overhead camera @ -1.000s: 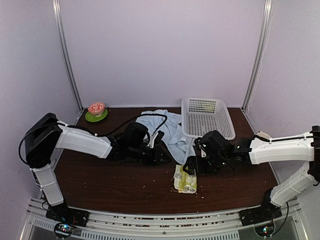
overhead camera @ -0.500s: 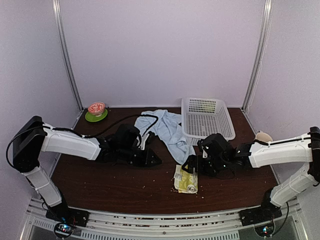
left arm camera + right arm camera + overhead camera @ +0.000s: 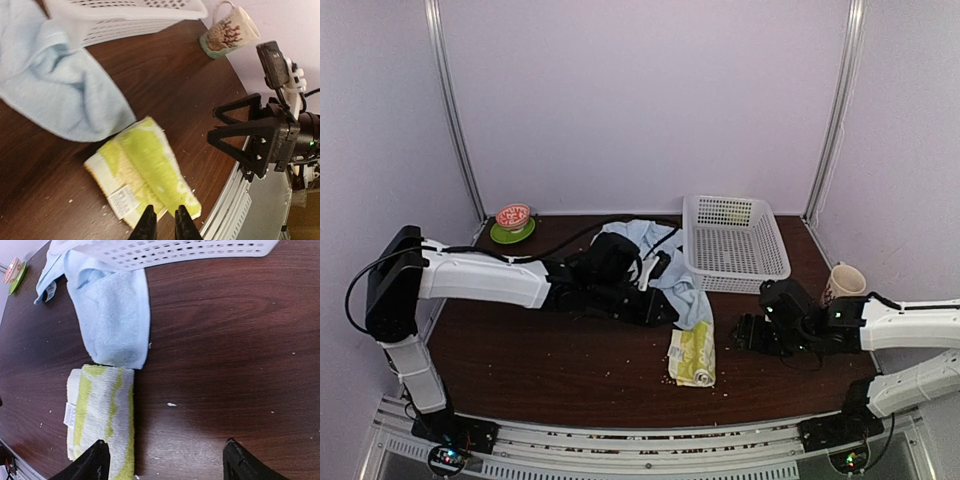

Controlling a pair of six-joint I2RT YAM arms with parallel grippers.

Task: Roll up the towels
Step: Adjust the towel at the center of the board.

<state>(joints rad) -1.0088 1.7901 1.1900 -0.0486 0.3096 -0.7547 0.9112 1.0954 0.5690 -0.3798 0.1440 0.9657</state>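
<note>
Small folded yellow-green terry towel (image 3: 692, 355) flat on dark wooden table (image 3: 550, 360), long axis near-to-far. Far end touches larger light-blue towel (image 3: 665, 268). Left gripper (image 3: 162, 225) just beside its left edge, nearer arm, jaws almost together, empty. Right gripper (image 3: 168, 461) off to right, apart, jaws wide, empty.

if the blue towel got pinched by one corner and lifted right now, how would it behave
Probably floppy: the light-blue towel lies in soft rumpled folds, so it would likely drape and hang long. Its fuzzy pile looks grippy rather than slippery. Its end touches the yellow-green towel, so dragging might nudge that one.
</note>
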